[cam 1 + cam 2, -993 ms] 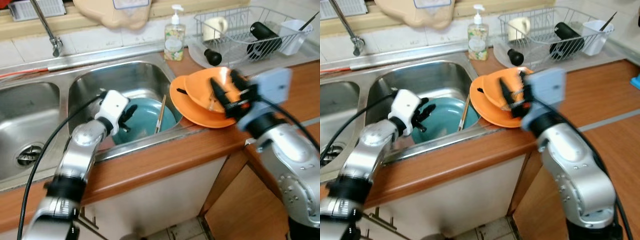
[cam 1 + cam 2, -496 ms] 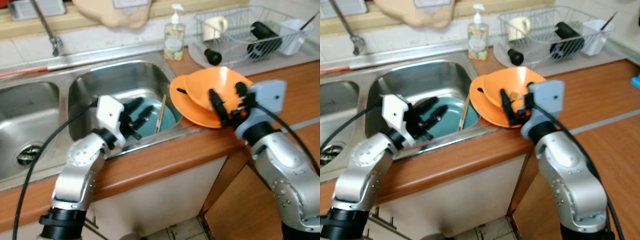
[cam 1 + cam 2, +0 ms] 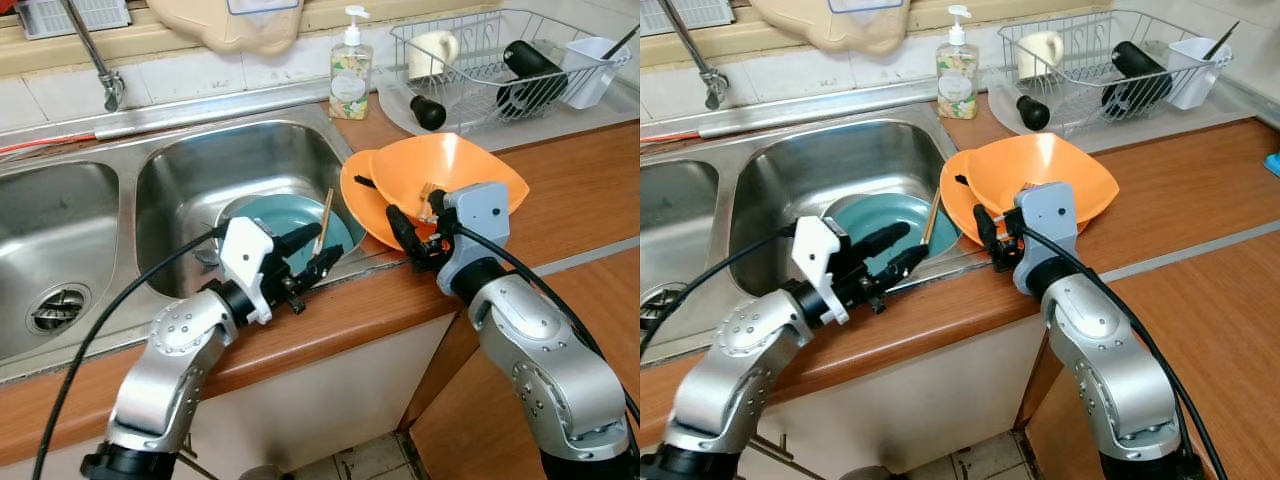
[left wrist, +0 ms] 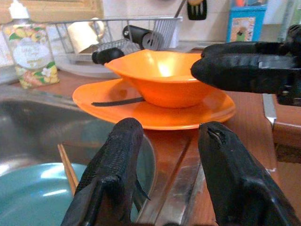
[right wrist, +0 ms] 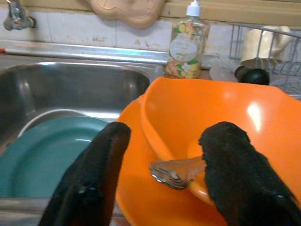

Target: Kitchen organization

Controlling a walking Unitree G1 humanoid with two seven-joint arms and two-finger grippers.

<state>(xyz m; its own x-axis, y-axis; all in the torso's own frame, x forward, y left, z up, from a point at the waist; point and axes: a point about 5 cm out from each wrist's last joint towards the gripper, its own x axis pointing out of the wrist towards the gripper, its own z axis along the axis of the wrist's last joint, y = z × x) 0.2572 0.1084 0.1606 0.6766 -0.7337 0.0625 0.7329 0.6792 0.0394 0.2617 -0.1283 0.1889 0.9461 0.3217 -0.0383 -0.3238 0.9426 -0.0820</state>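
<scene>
An orange bowl rests tilted on an orange plate on the counter beside the sink, with a metal fork lying in the bowl. A teal plate and a wooden chopstick lie in the right basin. My left gripper hovers open and empty over the basin's front rim, pointing toward the orange dishes. At the near edge of the orange plate my right gripper is open, holding nothing. Its fingers frame the bowl and fork.
A soap bottle stands behind the sink. At the back right is a wire dish rack with a mug, a dark bottle and a white cup. A tap rises at the back left, above a second basin. Wooden counter extends right.
My left gripper has risen out of the basin and swung right toward the front rim. My right gripper has lowered to the plate's near edge.
</scene>
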